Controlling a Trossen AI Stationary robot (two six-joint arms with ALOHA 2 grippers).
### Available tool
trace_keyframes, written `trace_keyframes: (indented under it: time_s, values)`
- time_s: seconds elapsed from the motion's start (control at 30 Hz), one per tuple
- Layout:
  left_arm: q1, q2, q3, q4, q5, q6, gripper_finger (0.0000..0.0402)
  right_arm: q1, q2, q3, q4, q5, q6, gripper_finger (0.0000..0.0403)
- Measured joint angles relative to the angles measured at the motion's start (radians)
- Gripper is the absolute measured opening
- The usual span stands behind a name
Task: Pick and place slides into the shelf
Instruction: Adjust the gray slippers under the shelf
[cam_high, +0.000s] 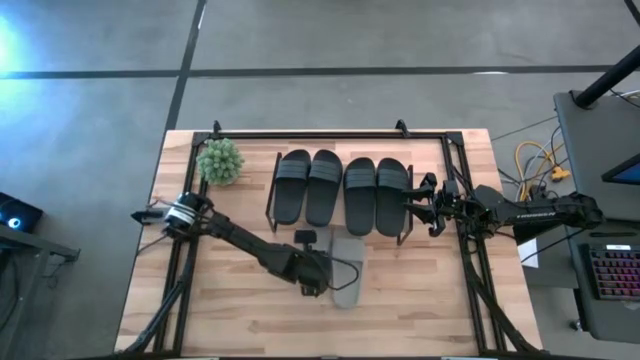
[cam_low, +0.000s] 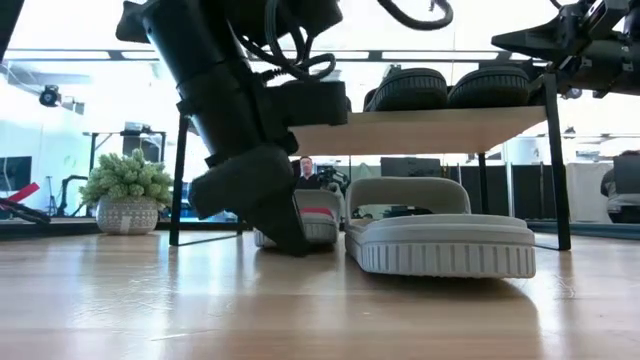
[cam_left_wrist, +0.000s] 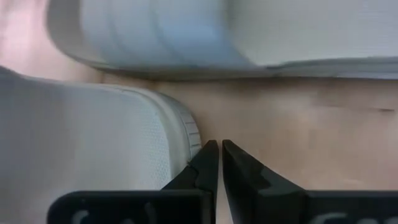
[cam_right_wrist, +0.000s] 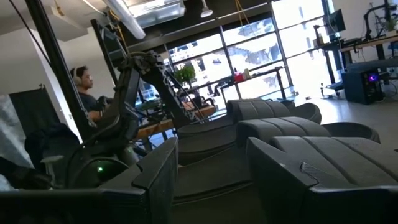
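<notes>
High view shows the shelf (cam_high: 272, 190) across the upper middle of the frame, and four black slides sit on it side by side: (cam_high: 291, 186), (cam_high: 323, 186), (cam_high: 359, 194) and (cam_high: 392, 195). That part of the job reads as done. Two pale grey-green slides remain on the table (cam_high: 420, 300), below the shelf at centre frame; from above only one is plain (cam_high: 347, 268), the arm covering much of that spot. Low view confirms both: the nearer one (cam_low: 440, 235) lies flat at centre right, the other (cam_low: 310, 220) behind it, partly hidden by the arm. The left gripper (cam_high: 318, 283) is down at table level just beside them, and the left wrist view shows its fingers (cam_left_wrist: 208, 165) clenched together on nothing, tips at the gap between the two pale soles, apparently touching neither. The right gripper (cam_high: 412, 201) hovers at the right end of the shelf, next to the outermost black slide, its jaws partly open and empty. Judged on this evidence, four of six are placed and two are outstanding, neither yet grasped.
</notes>
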Motion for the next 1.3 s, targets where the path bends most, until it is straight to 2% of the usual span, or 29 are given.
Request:
trace_keyframes:
  time_s: [0.2, 0.6, 0.77, 0.83, 1.03, 1.2, 1.3]
  values:
    - [0.009, -0.001, 0.005, -0.058, -0.04, 0.002, 0.0006, 0.0, 0.0, 0.0, 0.0, 0.0, 0.0, 0.0183]
    - [-0.094, -0.043, 0.107, 0.0, 0.165, 0.0, 0.0006, 0.0, 0.0, 0.0, 0.0, 0.0, 0.0, 0.0183]
    - [-0.136, -0.044, 0.126, 0.23, 0.355, 0.0, 0.0006, 0.0, 0.0, 0.0, 0.0, 0.0, 0.0, 0.0183]
    - [-0.147, -0.036, 0.126, 0.291, 0.363, -0.006, 0.0006, 0.0, 0.0, 0.0, 0.0, 0.0, 0.0, 0.0183]
    - [-0.147, -0.034, 0.1, 0.303, 0.37, -0.048, 0.0006, 0.0, 0.0, 0.0, 0.0, 0.0, 0.0, 0.0183]
    - [-0.137, -0.01, 0.087, 0.443, 0.47, -0.05, 0.0006, 0.0, 0.0, 0.0, 0.0, 0.0, 0.0, 0.0183]
    - [-0.136, 0.042, 0.096, 0.486, 0.491, -0.053, 0.0006, 0.0, 0.001, 0.0, 0.0, 0.0, 0.0, 0.0183]
